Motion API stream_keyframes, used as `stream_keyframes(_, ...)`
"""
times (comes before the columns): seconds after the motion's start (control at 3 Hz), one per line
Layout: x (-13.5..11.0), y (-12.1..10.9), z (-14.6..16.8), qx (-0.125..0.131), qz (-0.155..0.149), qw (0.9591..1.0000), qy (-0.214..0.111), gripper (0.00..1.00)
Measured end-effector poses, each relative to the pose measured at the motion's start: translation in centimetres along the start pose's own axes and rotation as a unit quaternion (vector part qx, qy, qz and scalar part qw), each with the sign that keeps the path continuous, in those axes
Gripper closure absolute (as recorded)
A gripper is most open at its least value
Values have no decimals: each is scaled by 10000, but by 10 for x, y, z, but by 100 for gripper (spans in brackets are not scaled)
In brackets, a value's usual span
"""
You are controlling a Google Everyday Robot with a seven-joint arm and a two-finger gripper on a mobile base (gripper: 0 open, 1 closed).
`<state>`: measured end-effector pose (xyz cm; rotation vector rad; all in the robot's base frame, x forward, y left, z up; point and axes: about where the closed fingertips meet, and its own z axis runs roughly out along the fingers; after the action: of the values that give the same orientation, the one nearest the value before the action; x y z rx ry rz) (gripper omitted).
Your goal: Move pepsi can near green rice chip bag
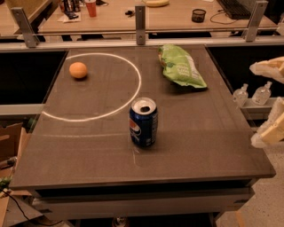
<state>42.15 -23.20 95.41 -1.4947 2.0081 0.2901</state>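
**Pepsi can on a dark table, robot claw waiting off to the right**

Nearest the viewer, the pepsi can (143,123) stands upright, its opened silver top showing, towards the front middle of a dark grey table (199,146). Nothing touches it, so by my reading the move has not begun.

To the can's right, beyond the table edge, the pale claw (274,106) hangs clear of everything. It is open, and it grips no task object.

Just behind the can and to its left runs a white circle (133,95) drawn on the table, with an orange (78,70) inside its far left part.

Behind the can and to its right, well apart, the green rice chip bag (181,66) lies crumpled near the far edge. The bare surface between them probably leaves room to set the can down beside it.

Further right of the can, two small bottles (242,94) sit on a low shelf. Far behind it, past a metal rail (140,42), is a wooden desk (177,13) with clutter. To its left are cardboard boxes (11,142).
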Motion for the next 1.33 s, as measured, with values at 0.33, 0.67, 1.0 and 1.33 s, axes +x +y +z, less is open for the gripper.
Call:
stream_keyframes(0.33,-9,27,12,-538,-148,9945,-883,0)
stream_keyframes(0.67,-13,56,26,-988,-153,9854,-1376,0)
stream_keyframes(1.0,-8,81,44,-1302,-62,9796,-1530,0)
stream_keyframes(1.33,-8,81,44,-1302,-63,9796,-1530,0)
